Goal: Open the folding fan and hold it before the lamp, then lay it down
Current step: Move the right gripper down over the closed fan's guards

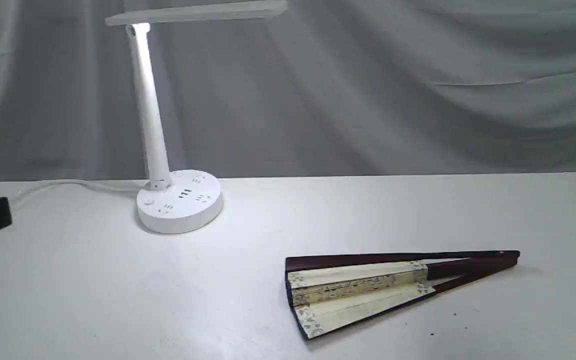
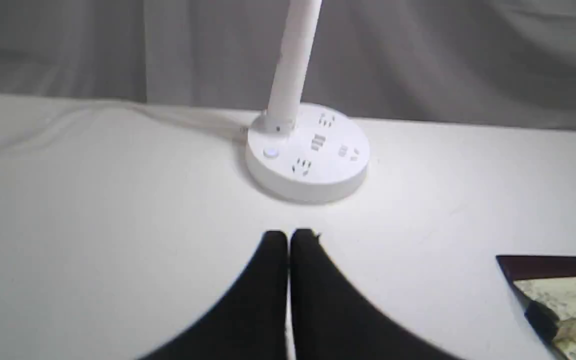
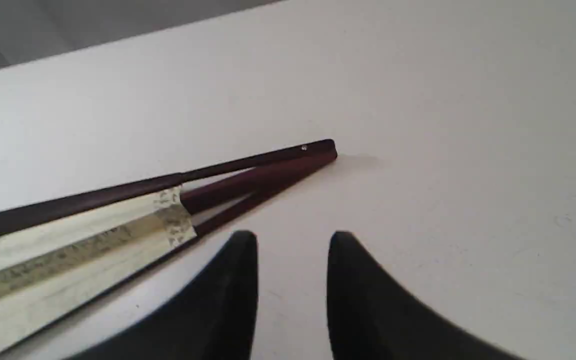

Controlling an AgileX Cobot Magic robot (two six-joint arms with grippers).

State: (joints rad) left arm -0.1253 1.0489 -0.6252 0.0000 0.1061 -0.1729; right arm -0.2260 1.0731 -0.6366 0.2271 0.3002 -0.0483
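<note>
A white table (image 1: 93,290) runs across my screen, with a creased grey cloth backdrop (image 1: 418,100) hanging behind it.

On my left wrist feed, the left gripper (image 2: 288,240) has its two black fingers pressed together with only a hairline seam between them, and nothing is held. It hangs above bare tabletop. Straight beyond its tips is the lamp (image 1: 180,202), well apart from them, and I can see sockets and a small button on top of its round white base. One corner of the folding fan (image 1: 363,287) shows at the edge of that feed.

The right gripper (image 3: 293,245) has its jaws partway apart. White table shows through the gap and nothing lies between them. Just past its fingertips are the fan's dark reddish-brown ribs (image 3: 248,182). One fingertip is near the closest rib, and I see no contact.

In the exterior view the fan lies flat on the table, right of centre and toward the front, only partly spread. A few cream pleats show between the two dark outer sticks. Its pivot end points to the right and its leaf end toward the middle. The markings on the paper are too small for me to read.

The lamp stands left of centre toward the back, well apart from the fan. Its slim stem (image 1: 148,110) leans slightly and glows brightest just beneath the flat light bar (image 1: 198,12). A white cable (image 1: 68,184) trails from the base to the left.
</note>
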